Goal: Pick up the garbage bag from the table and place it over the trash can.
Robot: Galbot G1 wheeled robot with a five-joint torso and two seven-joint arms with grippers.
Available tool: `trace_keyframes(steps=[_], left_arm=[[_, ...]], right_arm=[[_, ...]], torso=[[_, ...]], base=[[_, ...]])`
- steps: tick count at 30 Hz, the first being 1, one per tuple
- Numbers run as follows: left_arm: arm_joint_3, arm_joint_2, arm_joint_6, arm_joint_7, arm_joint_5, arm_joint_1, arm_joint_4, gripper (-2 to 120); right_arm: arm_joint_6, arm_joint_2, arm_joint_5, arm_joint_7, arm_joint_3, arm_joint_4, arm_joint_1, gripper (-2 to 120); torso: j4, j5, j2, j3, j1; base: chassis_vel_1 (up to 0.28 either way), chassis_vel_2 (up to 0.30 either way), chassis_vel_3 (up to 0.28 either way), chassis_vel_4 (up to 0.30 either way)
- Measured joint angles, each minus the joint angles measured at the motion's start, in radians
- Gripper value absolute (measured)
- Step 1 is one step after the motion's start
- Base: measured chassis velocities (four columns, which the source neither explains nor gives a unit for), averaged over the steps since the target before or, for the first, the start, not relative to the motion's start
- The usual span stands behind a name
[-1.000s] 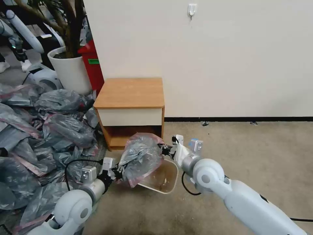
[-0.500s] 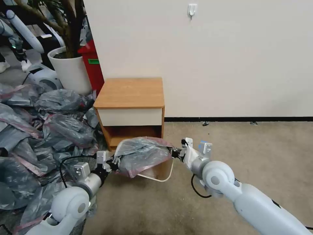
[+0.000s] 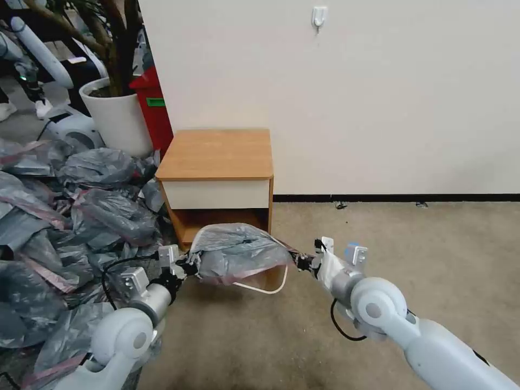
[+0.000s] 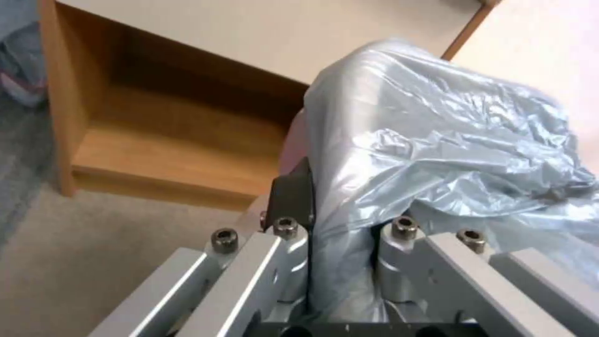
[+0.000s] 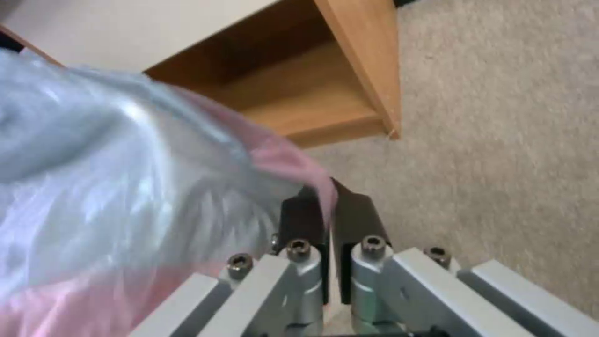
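Since a second ago both arms have been spreading apart, and the garbage bag [image 3: 235,253] that was bunched up tall is now being pulled wide and flat across the trash can [image 3: 269,281]. From where I'm standing, the left gripper [image 3: 189,268] is clenching one end of the bag's rim, with plastic wedged between its jaws in the left wrist view, while the right gripper [image 3: 302,262] is pinching the pink band at the opposite end, jaws nearly together. The bag is hanging in the air between them, just in front of the nightstand [image 3: 218,154], draping over the far part of the can while the near rim is peeking out below. Its long axis is running straight from one gripper to the other, side to side, with the can's opening beneath and slightly toward the robot. I judge that seating the rim depends on lowering both ends evenly, each arm being equally near.
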Motion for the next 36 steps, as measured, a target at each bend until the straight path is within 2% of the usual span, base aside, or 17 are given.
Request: trace_keyframes(steps=[5, 14, 21, 29, 33, 34, 36], left_arm=[[-0.01, -0.043, -0.024, 0.015, -0.058, -0.002, -0.004, 10], [-0.01, -0.073, -0.033, 0.007, -0.046, -0.012, 0.007, 10], [-0.008, -0.099, -0.042, -0.08, -0.072, -0.038, 0.017, 10], [-0.009, -0.101, -0.035, -0.114, -0.105, -0.037, 0.017, 10], [-0.008, -0.11, -0.039, -0.114, -0.086, -0.037, 0.031, 10], [-0.007, -0.115, -0.041, -0.113, -0.081, -0.041, 0.038, 10], [-0.005, -0.116, -0.042, -0.112, -0.077, -0.044, 0.042, 10]], right_arm=[[-0.01, 0.007, 0.021, -0.001, 0.027, 0.001, -0.048, 5], [0.001, 0.025, -0.013, -0.002, 0.046, 0.032, -0.105, 0], [0.048, 0.03, -0.149, -0.04, 0.048, 0.039, -0.167, 0], [0.085, 0.03, -0.327, -0.057, 0.039, 0.006, -0.175, 0], [0.124, 0.042, -0.365, -0.027, 0.086, 0.037, -0.179, 6], [0.134, 0.052, -0.325, -0.008, 0.133, 0.082, -0.181, 12], [0.133, 0.057, -0.281, 0.005, 0.164, 0.113, -0.181, 14]], torso=[[0.0, -0.0001, 0.0, 0.0, 0.0], [0.0001, -0.0002, 0.0, 0.0, 0.0], [-0.0001, -0.0002, 0.0, 0.0, 0.0], [0.0, -0.0002, 0.0, 0.0, 0.0], [0.0, -0.0001, 0.0, 0.0, 0.0], [0.0001, 0.0, 0.0, 0.0, 0.0], [0.0002, -0.0003, 0.0, 0.0, 0.0]], base=[[0.0, 0.0, 0.0, 0.0], [0.0, 0.0, 0.0, 0.0], [0.0, 0.0, 0.0, 0.0], [0.0, 0.0, 0.0, 0.0], [0.0, 0.0, 0.0, 0.0], [0.0, 0.0, 0.0, 0.0], [0.0, 0.0, 0.0, 0.0]])
